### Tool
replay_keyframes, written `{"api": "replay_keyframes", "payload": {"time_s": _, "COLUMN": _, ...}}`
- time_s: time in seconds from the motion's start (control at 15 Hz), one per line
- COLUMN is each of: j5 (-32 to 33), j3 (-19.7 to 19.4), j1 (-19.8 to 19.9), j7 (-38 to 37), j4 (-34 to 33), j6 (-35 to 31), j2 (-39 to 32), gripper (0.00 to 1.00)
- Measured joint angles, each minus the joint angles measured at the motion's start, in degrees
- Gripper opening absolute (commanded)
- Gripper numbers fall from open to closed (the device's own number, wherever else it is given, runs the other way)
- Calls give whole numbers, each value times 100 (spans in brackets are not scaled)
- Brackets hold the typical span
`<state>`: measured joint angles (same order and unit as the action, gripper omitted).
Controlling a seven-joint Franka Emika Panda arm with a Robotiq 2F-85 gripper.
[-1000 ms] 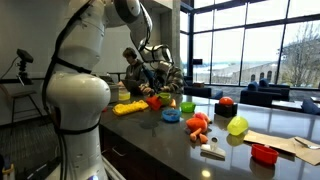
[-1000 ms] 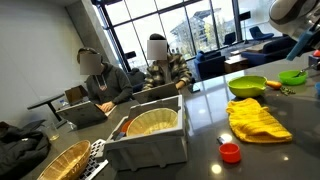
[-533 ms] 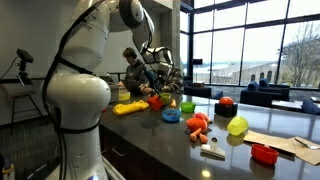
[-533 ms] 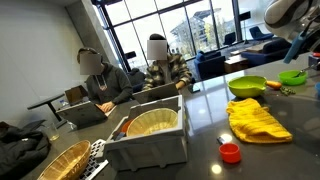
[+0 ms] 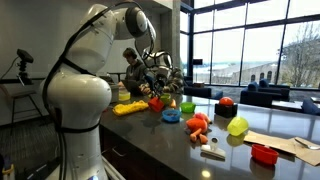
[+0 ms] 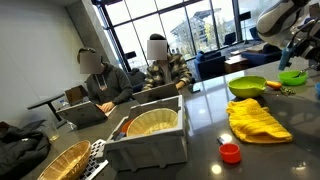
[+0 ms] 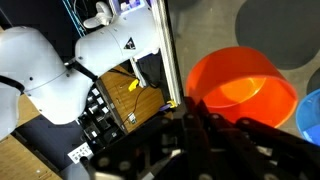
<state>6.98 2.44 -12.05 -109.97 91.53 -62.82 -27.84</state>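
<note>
Dark glossy bench (image 5: 150, 135) in an open lounge/office rm w/ tall windows (image 5: 250, 45) at 12–3 o'clock in an exterior view; bldgs outside. 2 people (image 6: 130, 68) sit behind it w/ laptops.

Hand (image 7: 195, 135) is closed, fingers together, right at the near rim of the orange bowl (image 7: 240, 88). The bowl sits at approx 1 o'clock from the hand in wrist view. Can't tell if the rim is pinched. In an exterior view the hand (image 5: 152, 88) hangs just over the same bowl (image 5: 155, 101), mid-bench.

Counts:
- 1 orange bowl
- 1 blue bowl (image 5: 172, 115), at 4 o'clock of the orange one, close by
- 2 green dishes (image 6: 247, 86) (image 6: 292, 77)
- 1 yellow cloth (image 6: 258, 120)
- 1 small red cup (image 6: 230, 152)
- 1 red ball (image 5: 226, 102)
- 1 yellow-green cup (image 5: 237, 126)
- 1 grey bin (image 6: 150, 145)
- 2 wicker baskets, one inside the bin (image 6: 152, 122), one at 8 o'clock of it (image 6: 60, 160)

Writing: a small white tag (image 7: 76, 152) at 8 o'clock in wrist view, too small to read.
</note>
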Motion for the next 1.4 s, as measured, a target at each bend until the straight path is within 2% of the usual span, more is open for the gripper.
{"api": "replay_keyframes", "payload": {"time_s": 0.93, "j5": 219, "j3": -328, "j1": -10, "j7": -761, "j4": -334, "j6": 145, "j2": -539, "gripper": 1}}
{"api": "replay_keyframes", "payload": {"time_s": 1.4, "j5": 227, "j3": -355, "j1": -26, "j7": -870, "j4": -509, "j6": 271, "j2": -621, "gripper": 1}}
